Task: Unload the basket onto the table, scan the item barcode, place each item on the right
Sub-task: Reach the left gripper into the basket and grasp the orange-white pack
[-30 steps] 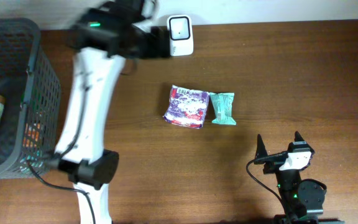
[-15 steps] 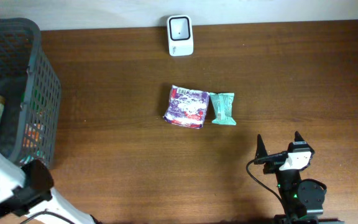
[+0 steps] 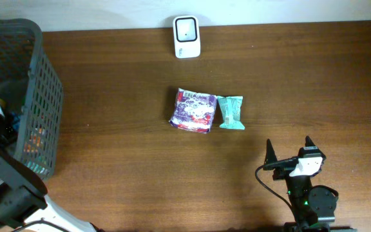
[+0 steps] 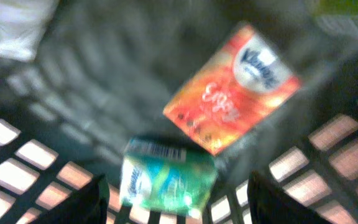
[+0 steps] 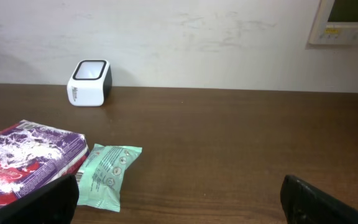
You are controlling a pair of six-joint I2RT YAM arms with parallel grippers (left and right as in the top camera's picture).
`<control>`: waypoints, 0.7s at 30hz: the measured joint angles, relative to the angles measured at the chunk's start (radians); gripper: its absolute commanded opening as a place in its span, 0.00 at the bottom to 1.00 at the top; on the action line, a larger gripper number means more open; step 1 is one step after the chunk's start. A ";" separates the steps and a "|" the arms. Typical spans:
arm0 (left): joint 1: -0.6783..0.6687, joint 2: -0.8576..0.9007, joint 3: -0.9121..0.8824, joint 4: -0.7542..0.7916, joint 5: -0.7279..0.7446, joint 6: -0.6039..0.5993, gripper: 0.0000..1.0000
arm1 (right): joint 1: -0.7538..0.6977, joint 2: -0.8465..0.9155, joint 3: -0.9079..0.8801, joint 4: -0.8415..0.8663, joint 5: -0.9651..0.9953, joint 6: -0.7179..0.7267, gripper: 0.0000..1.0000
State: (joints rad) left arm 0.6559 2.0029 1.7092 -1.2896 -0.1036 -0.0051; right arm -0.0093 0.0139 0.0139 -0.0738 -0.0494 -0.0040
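A dark wooden desk (image 3: pixel 314 71) stands against a plain white wall (image 5: pixel 216 37), which has a pale control panel (image 5: pixel 345 22) mounted high on it. A small white scanner (image 3: pixel 187 37) with a dark face sits at the desk's far edge, a little left of the middle. Near the centre lie two packets side by side, a purple packet (image 3: pixel 193 111) and a mint-green packet (image 3: pixel 230 112), touching or nearly so, the purple one on the left.

A grey mesh basket (image 3: pixel 42 96) fills the far-left corner. The left arm (image 3: pixel 5 187) comes up from the near-left corner and leans in over the basket's side. Its own camera looks down into the basket, and the picture is blurred. The left gripper (image 4: pixel 176 180) hangs with its jaws apart, one dark finger at each lower corner of the view. Between them, touching neither as far as I can tell, lies a green-and-blue pack (image 4: pixel 166 177) on the basket floor, with a barcode (image 4: pixel 157 151) along its upper edge. Just beyond it, touching or slightly overlapping, lies an orange tissue pack (image 4: pixel 232 90), turned at an angle.

The right gripper (image 3: pixel 288 145) sits by the near edge toward the right corner, its jaws spread wide with nothing between them. It faces the two packets and the scanner across bare wood.
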 measured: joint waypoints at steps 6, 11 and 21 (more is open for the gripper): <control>0.005 0.001 -0.144 0.196 0.090 0.111 0.73 | 0.000 0.000 0.000 0.000 0.000 -0.001 0.99; 0.012 0.001 -0.156 0.285 0.150 0.196 0.62 | 0.000 0.000 0.000 0.000 0.000 -0.001 0.99; 0.030 0.001 -0.216 0.308 0.183 0.226 0.00 | 0.000 0.000 0.000 0.000 0.000 0.000 0.99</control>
State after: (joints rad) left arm 0.6861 2.0037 1.4929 -0.9813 0.0792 0.2211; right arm -0.0093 0.0139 0.0139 -0.0738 -0.0498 -0.0044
